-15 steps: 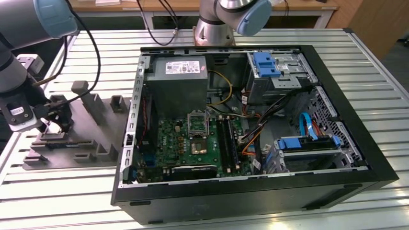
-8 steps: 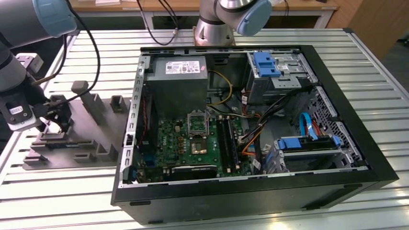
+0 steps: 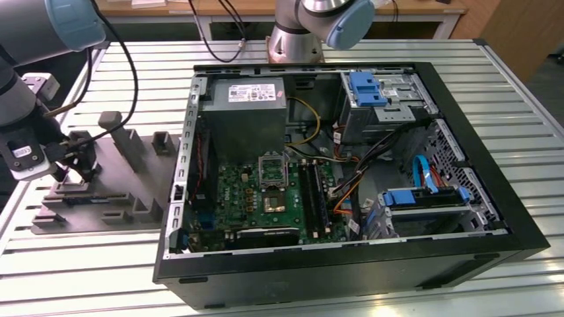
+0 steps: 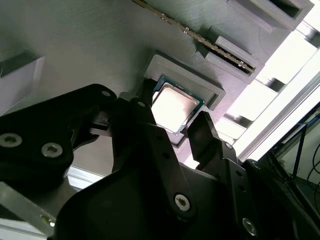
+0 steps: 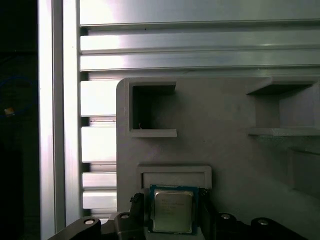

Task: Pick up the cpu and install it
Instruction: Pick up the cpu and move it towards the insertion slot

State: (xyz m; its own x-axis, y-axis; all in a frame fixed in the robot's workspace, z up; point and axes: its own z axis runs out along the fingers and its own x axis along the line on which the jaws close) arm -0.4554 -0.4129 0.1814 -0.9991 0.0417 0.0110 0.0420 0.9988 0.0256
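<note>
The cpu (image 4: pixel 174 104), a small square chip with a silvery top and a thin green rim, lies flat in a shallow recess of the grey fixture (image 5: pixel 225 115). In both wrist views my gripper (image 4: pixel 173 112) is open just above it, one black finger (image 4: pixel 141 111) on each side and close to the chip's edges. The cpu (image 5: pixel 172 210) still rests in its pocket. In the exterior view the gripper (image 3: pixel 75 173) hangs over the fixture (image 3: pixel 123 205) at that view's left, covering the chip. The motherboard's socket (image 3: pixel 272 200) lies inside the open computer case (image 3: pixel 493 165).
The grey fixture carries upright posts (image 3: pixel 112 125) and other pockets, one holding a memory stick (image 4: pixel 200 37). It rests on a slatted aluminium table (image 3: pixel 88 264). A second robot arm's base (image 3: pixel 295 36) stands behind the case. Cables and blue drive brackets (image 3: pixel 368 89) crowd the case's right side.
</note>
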